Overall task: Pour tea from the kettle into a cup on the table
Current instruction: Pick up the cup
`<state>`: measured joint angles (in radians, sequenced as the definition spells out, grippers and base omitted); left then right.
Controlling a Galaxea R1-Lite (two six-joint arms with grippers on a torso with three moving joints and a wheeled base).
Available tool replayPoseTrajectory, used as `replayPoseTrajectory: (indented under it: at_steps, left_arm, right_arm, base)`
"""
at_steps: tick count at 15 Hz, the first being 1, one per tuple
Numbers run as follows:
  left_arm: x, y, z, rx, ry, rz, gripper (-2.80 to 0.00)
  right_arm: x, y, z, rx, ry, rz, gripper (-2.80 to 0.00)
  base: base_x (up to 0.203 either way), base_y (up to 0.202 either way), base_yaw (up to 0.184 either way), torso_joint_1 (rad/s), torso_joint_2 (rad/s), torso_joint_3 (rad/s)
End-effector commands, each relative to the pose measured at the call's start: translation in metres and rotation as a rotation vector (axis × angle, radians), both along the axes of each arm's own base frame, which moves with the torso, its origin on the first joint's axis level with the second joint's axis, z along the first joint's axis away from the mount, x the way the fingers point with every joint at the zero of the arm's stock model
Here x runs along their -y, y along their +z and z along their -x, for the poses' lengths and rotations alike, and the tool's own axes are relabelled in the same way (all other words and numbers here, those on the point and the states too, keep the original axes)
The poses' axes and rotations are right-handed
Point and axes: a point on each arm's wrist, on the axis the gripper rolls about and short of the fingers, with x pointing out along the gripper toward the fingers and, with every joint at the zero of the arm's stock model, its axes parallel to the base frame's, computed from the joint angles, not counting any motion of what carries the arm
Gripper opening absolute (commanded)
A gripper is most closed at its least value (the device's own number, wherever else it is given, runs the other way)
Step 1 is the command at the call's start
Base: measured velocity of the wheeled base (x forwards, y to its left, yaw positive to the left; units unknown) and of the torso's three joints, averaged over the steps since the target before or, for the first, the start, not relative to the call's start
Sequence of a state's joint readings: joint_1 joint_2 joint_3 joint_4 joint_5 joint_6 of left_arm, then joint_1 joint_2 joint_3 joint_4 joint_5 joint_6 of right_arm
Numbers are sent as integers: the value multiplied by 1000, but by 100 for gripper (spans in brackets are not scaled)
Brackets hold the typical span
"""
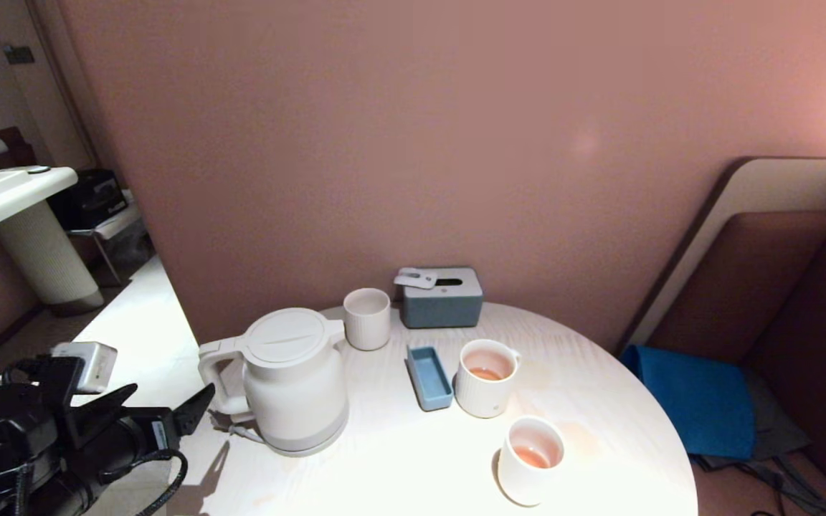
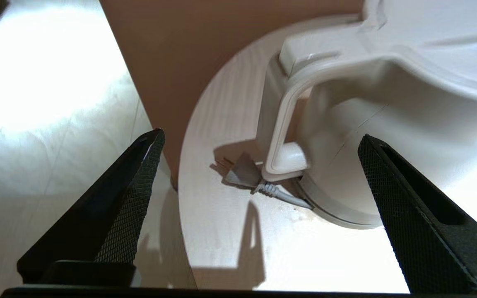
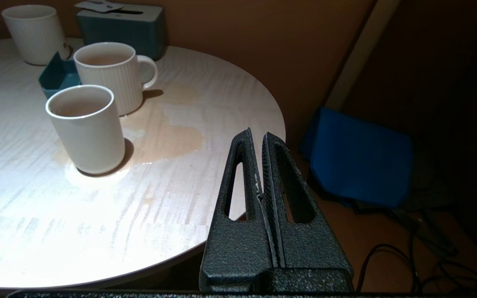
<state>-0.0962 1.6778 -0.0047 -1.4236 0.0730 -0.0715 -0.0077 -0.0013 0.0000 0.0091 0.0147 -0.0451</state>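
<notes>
The left gripper (image 1: pixel 169 405) stands with jaws spread wide just left of the kettle (image 1: pixel 291 380) — lined up with its handle (image 2: pixel 282 124), apparently for a grasp — while the ribbed cup (image 1: pixel 486 378) waits to the right on the table (image 1: pixel 399 466), the right gripper (image 3: pixel 259 165) pressed together, idle.

kettle (image 2: pixel 387 124) cropped, tea (image 1: pixel 486 373) level unclear

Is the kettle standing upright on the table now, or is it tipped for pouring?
Upright. The kettle rests flat on the table, lid level on top, and the open left gripper is apart from its handle.
</notes>
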Motion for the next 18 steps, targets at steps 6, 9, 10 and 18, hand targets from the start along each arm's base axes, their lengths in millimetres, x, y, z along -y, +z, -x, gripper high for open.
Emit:
replayPoseTrajectory:
  at_steps: [6,9,10,18]
  left_arm:
    - [-8,60,86,88,-4,-12,0]
    - [-12,77,131,80,-11,-21,0]
    - [-14,82,143,109,-1,-33,0]
    - [-21,76,206,288,272,-235,0]
  right_arm:
    - [0,0,0,-1,1,1,-280]
    - [0,0,0,-1,1,1,-280]
    - [0,0,0,-1,1,1,-280]
    - [0,0,0,-1,1,1,-280]
  base:
    - [0,0,0,0,0,0]
    - [0,0,0,0,0,0]
    - [0,0,0,0,0,0]
    - [0,0,0,0,0,0]
